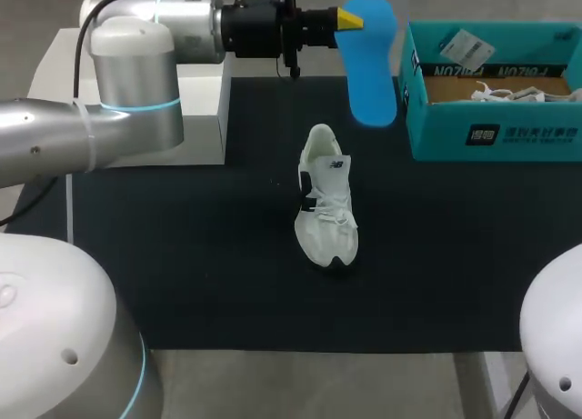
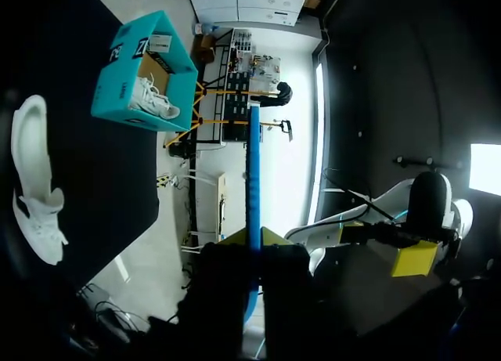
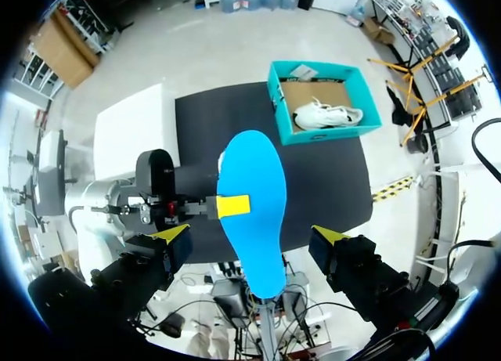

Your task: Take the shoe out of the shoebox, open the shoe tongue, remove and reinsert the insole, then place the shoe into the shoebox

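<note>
A blue insole hangs in the air over the back of the black mat, held flat side up by my left gripper, which is shut on its edge. In the left wrist view the insole runs edge-on out from between the yellow tips of the left gripper. A white shoe lies mid-mat, toe toward the front edge. My right gripper is high above and open wide; the insole shows ahead between its fingers, untouched. The right gripper is out of the head view.
A teal shoebox stands at the back right of the mat with a second white shoe and paper inside. A white block sits at the back left, under my left arm.
</note>
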You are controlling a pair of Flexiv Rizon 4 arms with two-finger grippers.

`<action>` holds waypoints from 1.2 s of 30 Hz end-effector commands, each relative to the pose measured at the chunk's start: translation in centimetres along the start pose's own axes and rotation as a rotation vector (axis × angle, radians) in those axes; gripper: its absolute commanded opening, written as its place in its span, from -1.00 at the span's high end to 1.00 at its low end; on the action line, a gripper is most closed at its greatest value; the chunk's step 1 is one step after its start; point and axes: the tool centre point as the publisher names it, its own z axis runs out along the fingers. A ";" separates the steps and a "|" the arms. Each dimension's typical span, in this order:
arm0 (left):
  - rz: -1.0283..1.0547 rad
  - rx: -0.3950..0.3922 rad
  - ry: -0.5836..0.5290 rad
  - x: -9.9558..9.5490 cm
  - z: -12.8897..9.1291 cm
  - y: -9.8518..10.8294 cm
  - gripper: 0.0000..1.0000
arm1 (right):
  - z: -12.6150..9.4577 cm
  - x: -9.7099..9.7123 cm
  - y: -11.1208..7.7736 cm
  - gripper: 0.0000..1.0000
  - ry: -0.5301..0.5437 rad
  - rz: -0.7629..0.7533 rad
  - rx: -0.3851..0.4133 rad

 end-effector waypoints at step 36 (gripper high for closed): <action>0.000 0.001 -0.003 0.0 0.0 0.1 1.00 | 5.9 -10.0 -1.3 -1.00 1.750 -0.276 -0.059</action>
